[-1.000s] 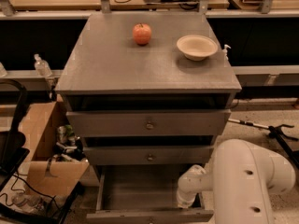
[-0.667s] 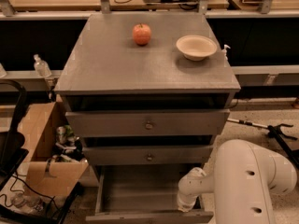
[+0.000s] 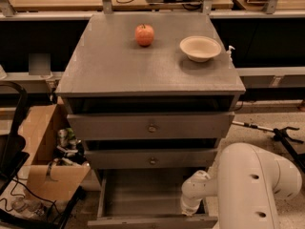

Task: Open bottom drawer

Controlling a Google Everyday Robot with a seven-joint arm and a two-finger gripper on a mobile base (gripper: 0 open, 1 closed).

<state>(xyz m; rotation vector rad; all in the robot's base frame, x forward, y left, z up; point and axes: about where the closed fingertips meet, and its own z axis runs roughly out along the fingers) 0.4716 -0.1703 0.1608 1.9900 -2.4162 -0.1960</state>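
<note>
The bottom drawer (image 3: 143, 194) of the grey cabinet stands pulled out, and its plain grey inside shows. Its front rail (image 3: 147, 221) lies at the lower edge of the view, and its knob is out of sight. My white arm (image 3: 257, 190) comes in from the lower right. My gripper (image 3: 189, 208) is at the arm's end, low over the right part of the open drawer, close to the front rail. Its white end is in view.
Two wider drawers (image 3: 151, 126) (image 3: 152, 159) sit above, each slightly out. On the cabinet top (image 3: 119, 66) rest an apple (image 3: 144, 35) and a bowl (image 3: 200, 48). A cardboard box (image 3: 47, 151) of clutter and a black frame (image 3: 12, 147) stand to the left. A tripod leg (image 3: 281, 135) lies on the floor to the right.
My wrist has barely moved. The drawer stays pulled out, and the items on top have not moved.
</note>
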